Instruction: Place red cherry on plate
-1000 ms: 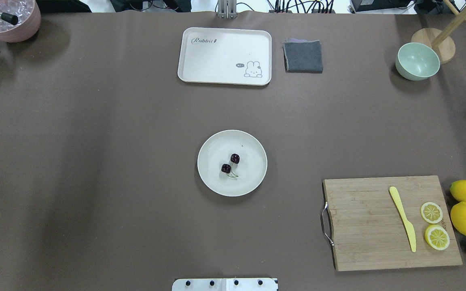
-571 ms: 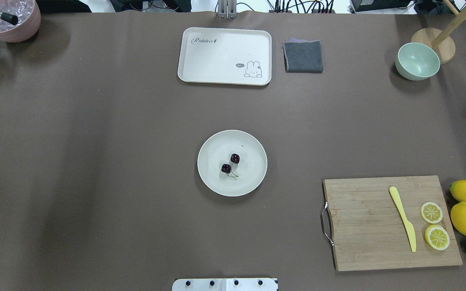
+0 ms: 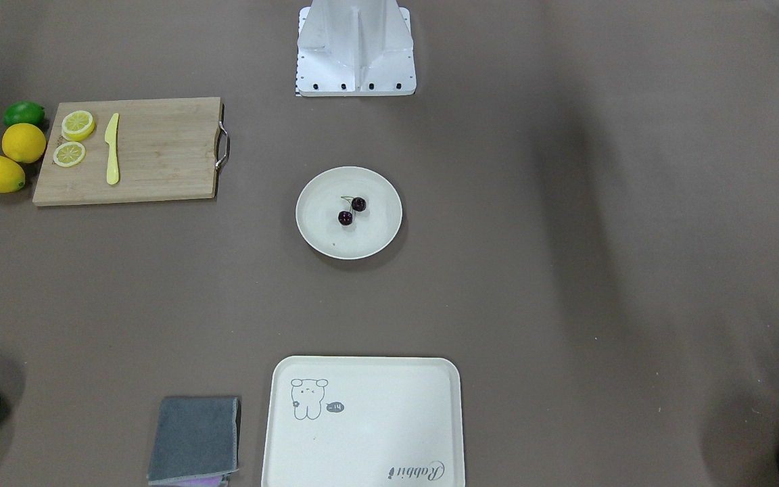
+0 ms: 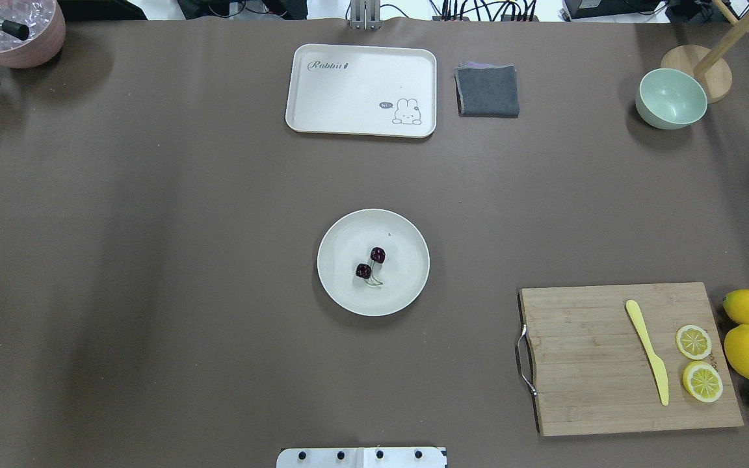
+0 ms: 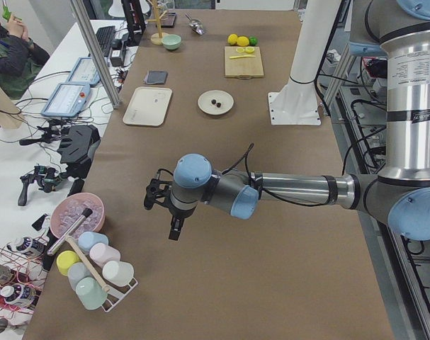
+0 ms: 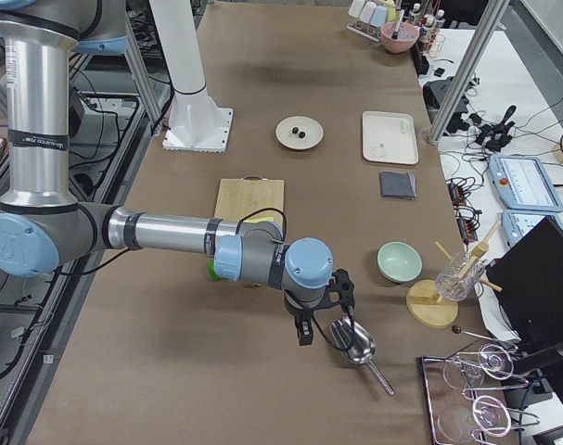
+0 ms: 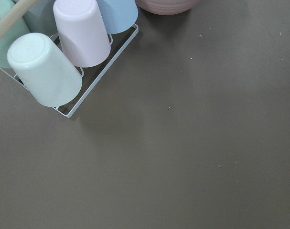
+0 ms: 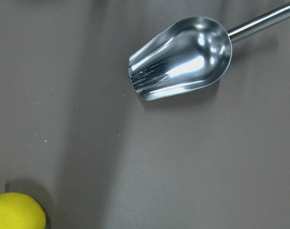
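The red cherry (image 4: 370, 263), two dark fruits on joined stems, lies inside the plate (image 4: 348, 296) near its centre, away from the rim. The plate sits mid-surface (image 4: 153, 260), with open brown cloth on every side. A cream tray (image 4: 348, 91) is well apart toward the far edge, and a cutting board (image 4: 582, 364) is well apart toward the robot's right. The left gripper (image 5: 173, 231) hangs over the left end near a cup rack (image 5: 94, 280). The right gripper (image 6: 304, 334) hangs over the right end beside a metal scoop (image 6: 353, 341). Both are spread wide open.
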{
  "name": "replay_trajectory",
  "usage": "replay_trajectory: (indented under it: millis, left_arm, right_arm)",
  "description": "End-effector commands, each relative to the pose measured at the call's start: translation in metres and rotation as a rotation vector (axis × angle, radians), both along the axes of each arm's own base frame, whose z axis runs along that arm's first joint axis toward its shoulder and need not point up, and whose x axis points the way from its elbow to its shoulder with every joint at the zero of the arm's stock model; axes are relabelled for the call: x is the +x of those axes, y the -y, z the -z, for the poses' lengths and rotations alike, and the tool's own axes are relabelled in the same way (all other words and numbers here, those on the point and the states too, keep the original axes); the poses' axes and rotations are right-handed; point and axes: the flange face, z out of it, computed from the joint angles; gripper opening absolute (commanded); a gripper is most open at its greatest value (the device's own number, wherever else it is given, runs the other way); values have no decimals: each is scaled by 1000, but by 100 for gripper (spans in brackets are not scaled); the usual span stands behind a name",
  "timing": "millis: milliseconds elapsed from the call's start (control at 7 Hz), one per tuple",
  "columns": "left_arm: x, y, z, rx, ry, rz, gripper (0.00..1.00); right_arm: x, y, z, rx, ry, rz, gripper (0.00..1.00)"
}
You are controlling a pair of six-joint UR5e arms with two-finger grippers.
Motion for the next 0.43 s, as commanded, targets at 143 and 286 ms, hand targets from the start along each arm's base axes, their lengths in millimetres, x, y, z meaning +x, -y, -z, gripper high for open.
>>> replay_trajectory:
  millis: [143,286]
  left_arm:
    - [0,3,2,4,0,0,98]
    - [-1,3,2,4,0,2,98]
  right_arm:
    - [-1,0,1,0,12,-1,100]
    - [-1,0,1,2,12,-1,100]
